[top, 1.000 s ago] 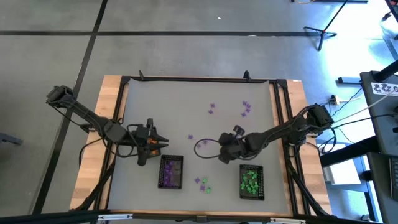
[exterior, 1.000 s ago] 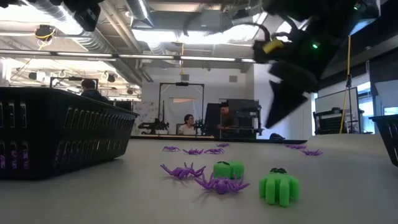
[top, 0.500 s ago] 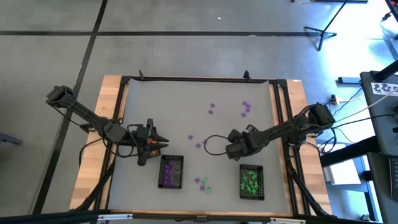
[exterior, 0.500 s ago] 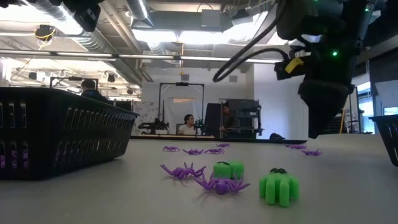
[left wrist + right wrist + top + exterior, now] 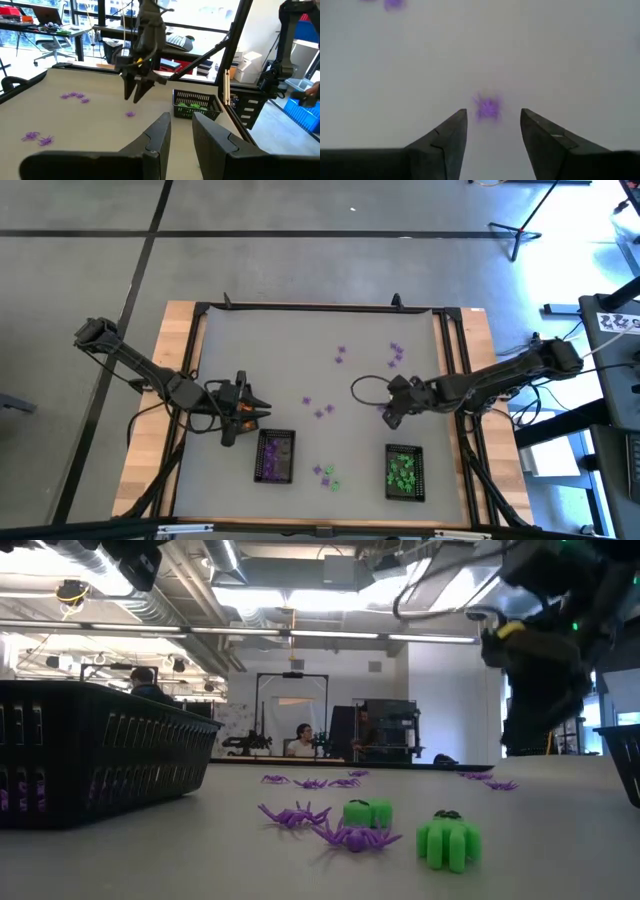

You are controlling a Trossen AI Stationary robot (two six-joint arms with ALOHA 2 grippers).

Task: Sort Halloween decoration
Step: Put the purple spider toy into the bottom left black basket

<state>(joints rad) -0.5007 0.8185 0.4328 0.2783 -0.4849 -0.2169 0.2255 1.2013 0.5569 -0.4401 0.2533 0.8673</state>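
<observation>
Tiny purple spider trinkets lie scattered on the grey table top: at the far middle, the far right and the centre. A few purple and green ones lie at the near edge, large in the low view. My right gripper is open and points down over one purple spider, which lies on the table just ahead of its fingertips, untouched. My left gripper waits open and empty beside the purple-filled tray.
A black mesh tray with green trinkets stands near the front right, just on the near side of my right gripper. The purple-filled tray's wall fills the low view's left. A raised black frame edges the table. People sit in the room beyond.
My right gripper has travelled from the table's centre toward the right edge and a little toward the far edge. It has turned and points down at a tilt, and it now stands over a purple spider.
</observation>
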